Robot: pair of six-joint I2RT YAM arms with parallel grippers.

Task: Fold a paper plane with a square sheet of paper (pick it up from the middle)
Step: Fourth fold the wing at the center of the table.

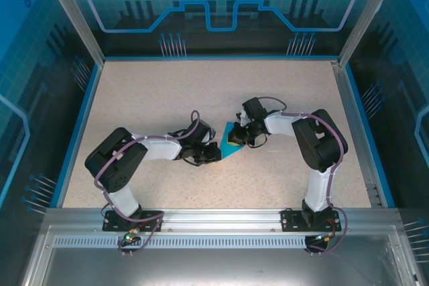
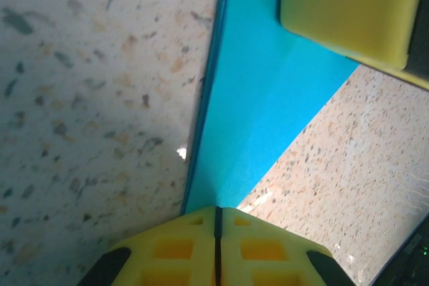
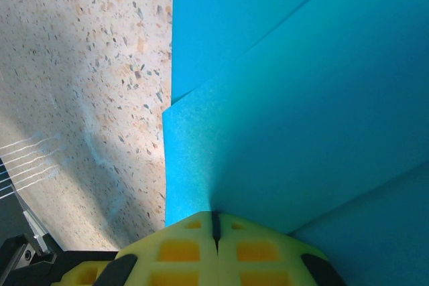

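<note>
Looks mid-fold: L gripper (image 2: 216,218) closing & R gripper (image 3: 214,219) pinched shut on blue sheet (image 2: 261,98), opposite ends. Next you'd align edges, press crease.

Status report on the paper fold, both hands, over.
Left hand closing on the blue paper. Right hand shut on it. Paper layered, partly folded, between both hands. No obstacle seen.
</note>
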